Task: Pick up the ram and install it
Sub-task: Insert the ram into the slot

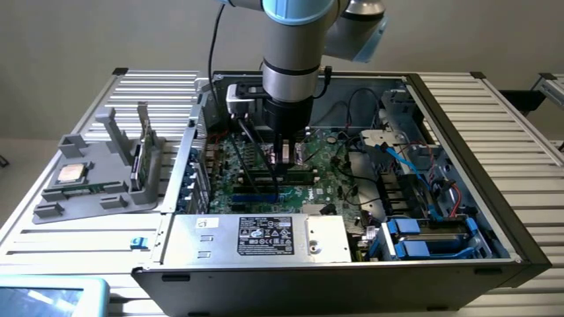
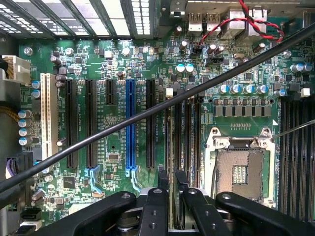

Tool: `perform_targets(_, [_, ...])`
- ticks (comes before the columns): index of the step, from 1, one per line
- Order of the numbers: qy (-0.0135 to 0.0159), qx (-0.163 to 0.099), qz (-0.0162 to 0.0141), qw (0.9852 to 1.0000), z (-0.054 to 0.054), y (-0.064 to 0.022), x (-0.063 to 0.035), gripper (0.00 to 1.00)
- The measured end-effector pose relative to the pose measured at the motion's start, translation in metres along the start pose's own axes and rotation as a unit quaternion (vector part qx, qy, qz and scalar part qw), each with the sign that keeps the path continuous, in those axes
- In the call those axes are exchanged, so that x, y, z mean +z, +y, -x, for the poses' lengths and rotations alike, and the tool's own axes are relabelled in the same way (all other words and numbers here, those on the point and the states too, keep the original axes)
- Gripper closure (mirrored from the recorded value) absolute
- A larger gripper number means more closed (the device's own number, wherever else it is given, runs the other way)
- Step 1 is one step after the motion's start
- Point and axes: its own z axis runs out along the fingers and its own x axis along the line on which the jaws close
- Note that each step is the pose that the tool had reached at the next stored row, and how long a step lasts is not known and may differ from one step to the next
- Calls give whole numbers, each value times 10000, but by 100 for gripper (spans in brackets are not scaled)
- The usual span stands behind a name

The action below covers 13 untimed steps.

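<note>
My gripper (image 1: 284,164) reaches straight down into the open computer case (image 1: 458,165), over the green motherboard (image 1: 255,191). Its black fingers (image 2: 158,196) stand close together, shut on the ram (image 2: 171,147). In the wrist view the ram is a thin stick seen edge-on, lined up with the dark memory slots (image 2: 189,137) beside the open processor socket (image 2: 241,172). In the exterior view the ram (image 1: 304,174) is a long dark bar lying low on the board under the fingertips.
A black cable (image 2: 147,114) crosses diagonally between the wrist camera and the board. The silver power supply (image 1: 255,238) and blue drive bays (image 1: 432,238) line the case front. At the exterior view's left, a grey fixture (image 1: 115,195) holds a square silver processor (image 1: 70,173) and an upright card (image 1: 145,155).
</note>
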Motion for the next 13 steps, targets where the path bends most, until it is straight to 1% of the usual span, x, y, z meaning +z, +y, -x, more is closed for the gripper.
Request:
perform_targets(8, [1, 0, 0, 10000, 0, 0, -4, 81])
perform_targets(10, [1, 0, 1, 10000, 0, 1, -29, 81])
perform_targets(13, [0, 0, 0, 10000, 2, 3, -93, 81])
